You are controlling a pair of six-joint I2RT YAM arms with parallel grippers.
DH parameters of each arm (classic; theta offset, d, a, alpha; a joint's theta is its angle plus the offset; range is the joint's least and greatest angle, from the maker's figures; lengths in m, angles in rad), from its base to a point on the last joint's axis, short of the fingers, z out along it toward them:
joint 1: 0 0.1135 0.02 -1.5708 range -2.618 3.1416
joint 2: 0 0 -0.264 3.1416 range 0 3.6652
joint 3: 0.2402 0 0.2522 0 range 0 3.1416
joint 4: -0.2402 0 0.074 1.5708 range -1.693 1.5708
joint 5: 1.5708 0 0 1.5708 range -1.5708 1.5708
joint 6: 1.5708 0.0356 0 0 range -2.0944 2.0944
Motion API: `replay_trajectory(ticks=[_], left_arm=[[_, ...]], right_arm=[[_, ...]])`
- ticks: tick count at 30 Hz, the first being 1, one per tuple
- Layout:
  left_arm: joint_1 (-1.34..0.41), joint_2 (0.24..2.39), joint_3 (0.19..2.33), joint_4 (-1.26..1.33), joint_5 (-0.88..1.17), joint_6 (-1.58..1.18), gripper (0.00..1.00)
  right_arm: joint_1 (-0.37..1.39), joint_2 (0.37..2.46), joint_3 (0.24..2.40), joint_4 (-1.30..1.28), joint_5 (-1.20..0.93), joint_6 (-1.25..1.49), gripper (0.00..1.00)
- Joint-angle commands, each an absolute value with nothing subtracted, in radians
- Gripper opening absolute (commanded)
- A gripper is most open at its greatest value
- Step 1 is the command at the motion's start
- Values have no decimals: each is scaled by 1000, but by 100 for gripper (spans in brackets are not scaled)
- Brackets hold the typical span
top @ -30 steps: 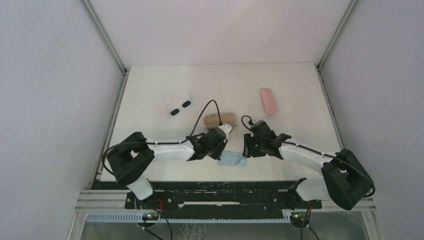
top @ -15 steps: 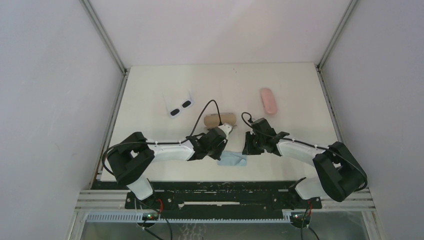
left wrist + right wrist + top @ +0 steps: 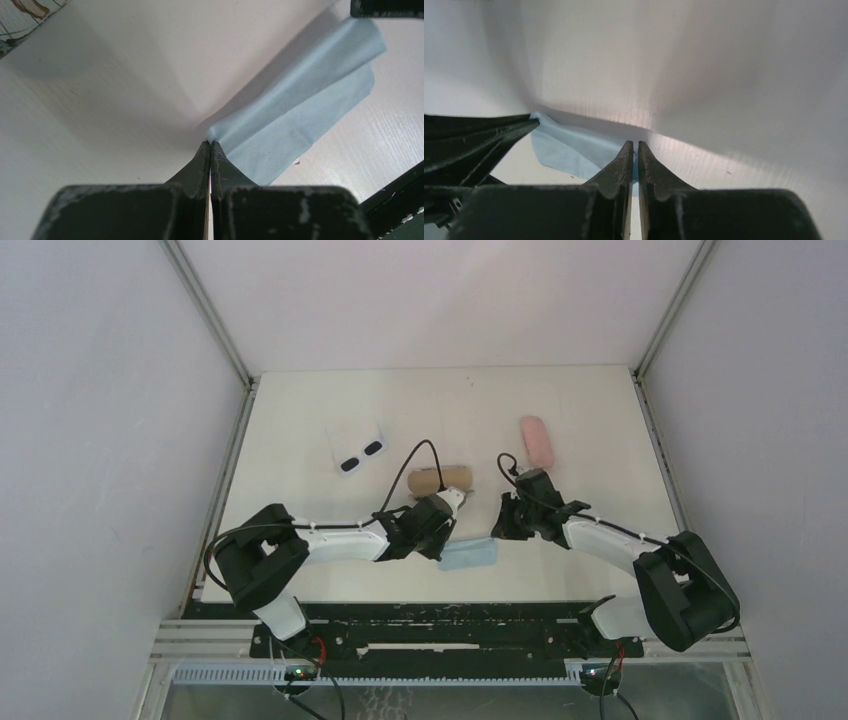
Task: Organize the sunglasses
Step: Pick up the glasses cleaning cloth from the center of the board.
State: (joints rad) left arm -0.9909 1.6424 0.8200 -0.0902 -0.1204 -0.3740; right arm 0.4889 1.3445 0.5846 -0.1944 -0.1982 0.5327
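The white-framed sunglasses [image 3: 358, 454] with small dark lenses lie at the back left of the table, far from both arms. A light-blue cloth [image 3: 468, 555] is stretched between my two grippers near the front edge. My left gripper [image 3: 446, 543] is shut on its left corner, seen as a pinched fold of the cloth [image 3: 300, 100] in the left wrist view at the gripper [image 3: 210, 143]. My right gripper [image 3: 494, 537] is shut on the cloth's right end; in the right wrist view the cloth [image 3: 569, 147] shows between the tips of the gripper [image 3: 634, 145].
A tan patterned case [image 3: 440, 478] lies just behind the left wrist, its edge showing as the case [image 3: 25, 15]. A pink oval case [image 3: 537, 442] sits at the back right. The table's front edge [image 3: 400, 600] runs close below the cloth.
My right gripper has shut on the cloth's right end and moved slightly back. The cloth now lies pulled straighter between the two grippers. The left arm has stayed put.
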Motion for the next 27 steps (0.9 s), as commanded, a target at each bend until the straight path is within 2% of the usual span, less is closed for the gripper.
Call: replay_trajectory(ticks=[1,7,13,19,27], left_arm=[[-997,1643,829,-118,-105,-359,0],[-997,1646,835,-118,-106,-359,0],[-996,1651,847,-118,-108,-363,0],[-995,1646,849,-120,-120,-368,0],[-992,1638,852,-121,-122,-365,0]], right_arm=[[449,1317,588,-150,-201,546,9],[453,1295,588,-192,-151,511,31],[471,1294,589,-177,-223,443,41],[518,1383,647,-236,-209,398,44],[568,1466,724,-307,-148,397,39]])
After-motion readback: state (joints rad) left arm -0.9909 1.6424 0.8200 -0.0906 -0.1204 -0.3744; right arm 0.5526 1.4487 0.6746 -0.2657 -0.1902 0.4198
